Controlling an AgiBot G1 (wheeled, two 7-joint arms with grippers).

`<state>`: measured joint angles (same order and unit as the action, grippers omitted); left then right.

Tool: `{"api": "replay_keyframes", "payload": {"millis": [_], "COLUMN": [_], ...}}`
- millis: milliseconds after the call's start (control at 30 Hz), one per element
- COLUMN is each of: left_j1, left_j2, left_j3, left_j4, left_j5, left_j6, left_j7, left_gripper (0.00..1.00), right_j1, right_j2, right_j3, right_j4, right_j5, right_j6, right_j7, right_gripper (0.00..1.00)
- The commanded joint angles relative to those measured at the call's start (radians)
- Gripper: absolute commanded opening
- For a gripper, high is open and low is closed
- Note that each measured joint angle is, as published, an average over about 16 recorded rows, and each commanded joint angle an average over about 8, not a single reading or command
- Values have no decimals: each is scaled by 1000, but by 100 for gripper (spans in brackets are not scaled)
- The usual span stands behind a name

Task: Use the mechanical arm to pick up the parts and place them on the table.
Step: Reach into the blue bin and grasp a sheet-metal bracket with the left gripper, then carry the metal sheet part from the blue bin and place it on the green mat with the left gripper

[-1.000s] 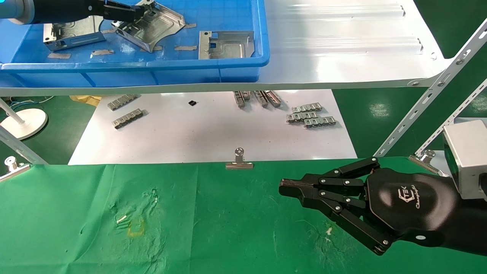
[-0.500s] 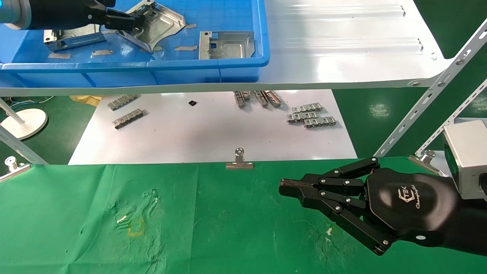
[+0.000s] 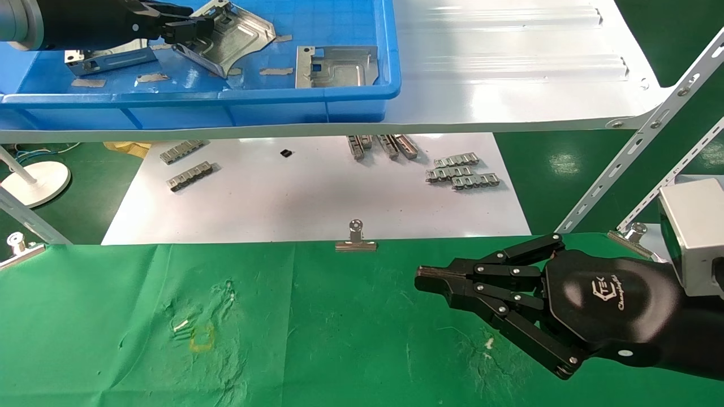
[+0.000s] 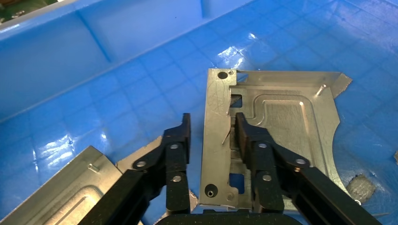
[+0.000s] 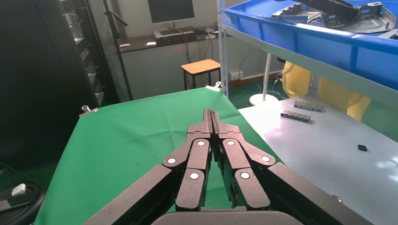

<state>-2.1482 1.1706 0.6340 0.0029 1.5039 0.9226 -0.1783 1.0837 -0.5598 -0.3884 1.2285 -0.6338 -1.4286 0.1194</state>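
part in play: silvery bracket (image 4: 277, 122) tilted up in the blue tray (image 3: 362, 93), far left on the white shelf (image 3: 509, 85)
left end effector (image 4: 211, 136): inside the tray, fingers (image 4: 176, 145) apart and straddling the bracket's bent-up flange; the inner faces look to be at the flange, but firm contact can't be confirmed
same in head view: left end effector (image 3: 189, 31) at the tilted bracket's (image 3: 237, 37) left edge
other parts: one bracket (image 3: 337, 66) flat at the right of the tray, one more (image 3: 107, 56) at the left, partly under the arm
right end effector (image 3: 424, 278): parked low over the green bench (image 3: 283, 339), near right, fingers (image 5: 212, 124) pressed together, holding nothing
writing: white "TEK" logo plus a script line on the right palm (image 3: 613, 294), script not fully readable
lower level: white sheet (image 3: 311, 198) with small grey toothed strips (image 3: 464, 174) on the right and left (image 3: 189, 175)
clip: silver binder clip (image 3: 355, 240) on the bench's far edge, centre
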Motion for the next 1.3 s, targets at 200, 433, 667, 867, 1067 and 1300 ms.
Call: {"api": "replay_keyframes", "payload": {"millis": [200, 433, 667, 867, 1067, 1300], "left_j1": [2, -13, -18, -8, 25, 153], "left_j2": [-3, -31, -97, -164, -230, -328], "left_j3": [-3, -29, -74, -95, -108, -86], "left_j4": [0, -15, -46, -91, -142, -345], "left_j5": [-4, -42, -109, -145, -185, -318], "left_j6": [5, 49, 213, 442, 646, 691], "left_j7": [-4, 3, 62, 174, 309, 419], "left_gripper": [0, 0, 0, 0, 0, 0], "right_j1": [0, 0, 0, 0, 0, 0], "right_j2": [0, 0, 0, 0, 0, 0], "right_j3": [0, 0, 0, 0, 0, 0], "right_j4": [0, 0, 0, 0, 0, 0], "right_j5": [0, 0, 0, 0, 0, 0], "right_j6": [0, 0, 0, 0, 0, 0], "right_j7": [0, 0, 0, 0, 0, 0], "right_gripper": [0, 4, 84, 100, 100, 100]}}
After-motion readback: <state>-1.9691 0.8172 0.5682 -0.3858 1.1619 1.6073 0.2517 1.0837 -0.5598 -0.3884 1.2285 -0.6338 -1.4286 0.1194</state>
